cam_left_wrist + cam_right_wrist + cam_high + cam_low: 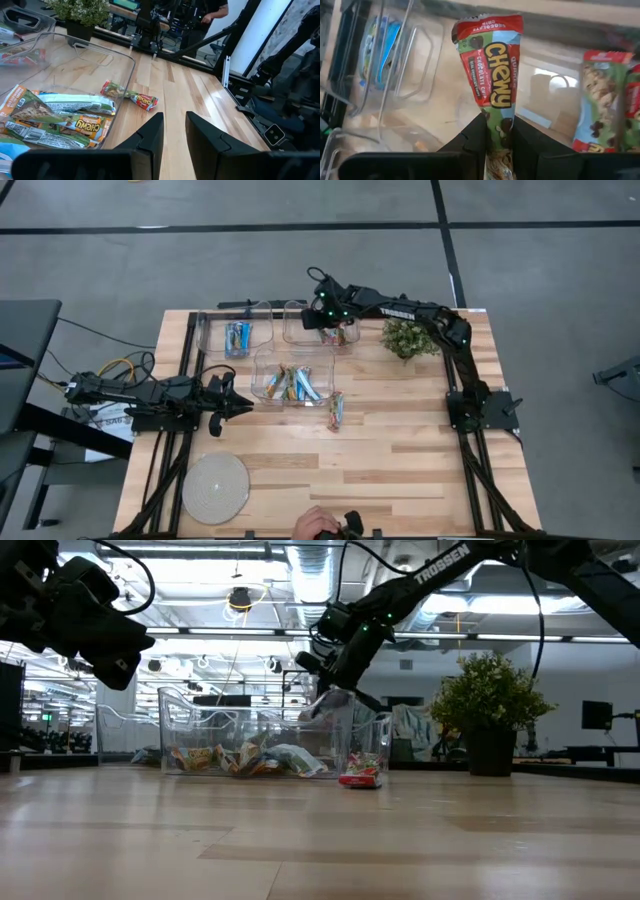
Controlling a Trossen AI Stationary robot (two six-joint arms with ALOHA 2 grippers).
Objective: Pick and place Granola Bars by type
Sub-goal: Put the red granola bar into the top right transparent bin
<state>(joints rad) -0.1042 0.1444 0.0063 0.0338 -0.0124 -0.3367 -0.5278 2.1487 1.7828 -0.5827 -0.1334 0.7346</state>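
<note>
My right gripper (335,327) hangs over the far middle clear bin (300,330), shut on a red-and-green Chewy granola bar (492,75). More red bars (600,105) lie in that bin. The far left bin (237,333) holds blue bars. The near bin (292,380) holds mixed bars (60,117). One red-and-green bar (337,410) lies flat on the table beside it. My left gripper (174,132) waits at the table's left side, open, with nothing between its fingers. My right gripper pinches the Chewy bar by one end (497,131) between its two fingers. The fingers slant down from the table's right. The bar sticks out past the fingertips along their line, its free crimped end (487,25) foremost, reaching down into the bin.
A small potted plant (406,338) stands at the far right, close to my right arm. A round pale disc (215,487) lies at the near left. A person's hand (318,525) shows at the near edge. Bare wood lies between the bins and the near edge.
</note>
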